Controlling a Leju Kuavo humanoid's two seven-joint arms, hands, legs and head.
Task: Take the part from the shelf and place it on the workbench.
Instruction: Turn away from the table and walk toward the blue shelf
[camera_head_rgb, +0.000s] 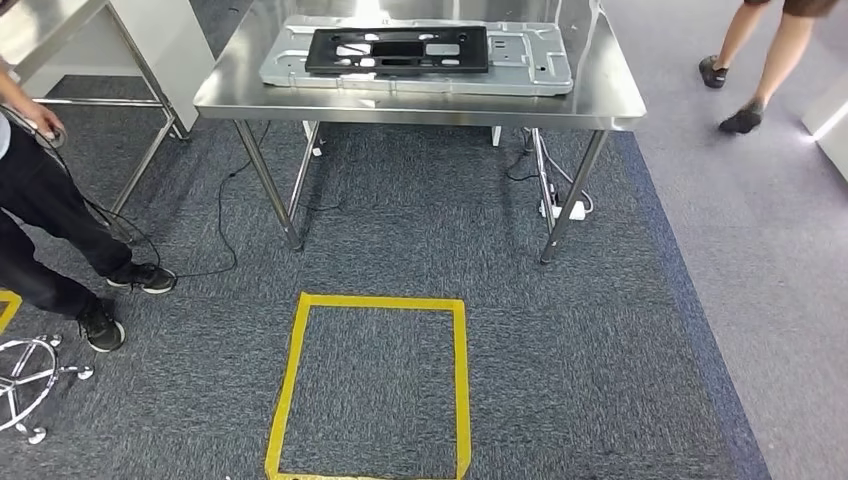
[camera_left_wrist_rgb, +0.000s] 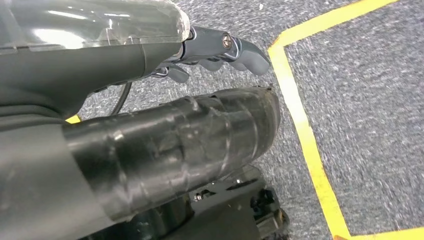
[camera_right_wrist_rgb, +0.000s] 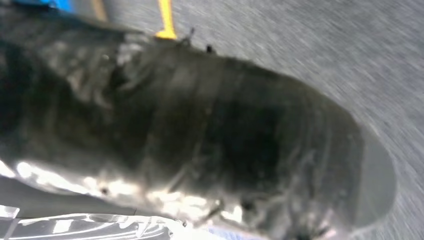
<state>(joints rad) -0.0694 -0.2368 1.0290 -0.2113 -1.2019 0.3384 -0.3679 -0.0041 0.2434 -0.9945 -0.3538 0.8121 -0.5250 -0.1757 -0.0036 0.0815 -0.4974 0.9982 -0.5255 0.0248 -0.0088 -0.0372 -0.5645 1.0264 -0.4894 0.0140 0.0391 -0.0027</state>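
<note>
Grey-blue carpet (camera_head_rgb: 560, 350) covers the floor ahead of me, with a paler grey strip running along its right side. Largest thing on it is the steel worktop (camera_head_rgb: 600, 95), standing on thin legs at the far end of my head view. On that worktop lies a wide silver metal panel (camera_head_rgb: 540, 60), flat, taking up most of the surface and reaching near the right edge. On top of the panel, toward its left half, lies the black part (camera_head_rgb: 400, 48), a flat slotted frame, flush against the silver sheet.

Nearer to me a square of yellow tape (camera_head_rgb: 461, 370) is stuck to the carpet, in front of the worktop's front edge. A white power strip (camera_head_rgb: 553, 208) sits on the floor by the worktop's right front leg, with black cables trailing under it.

One person (camera_head_rgb: 50, 230) in dark trousers stands at the left; another person's legs (camera_head_rgb: 755, 60) are at the far right.

My left robot hand (camera_left_wrist_rgb: 220, 50) hangs over the carpet, fingers held nearly straight with nothing in them. The right robot hand (camera_right_wrist_rgb: 210, 140) is a dark blur; I cannot tell how its fingers lie.
</note>
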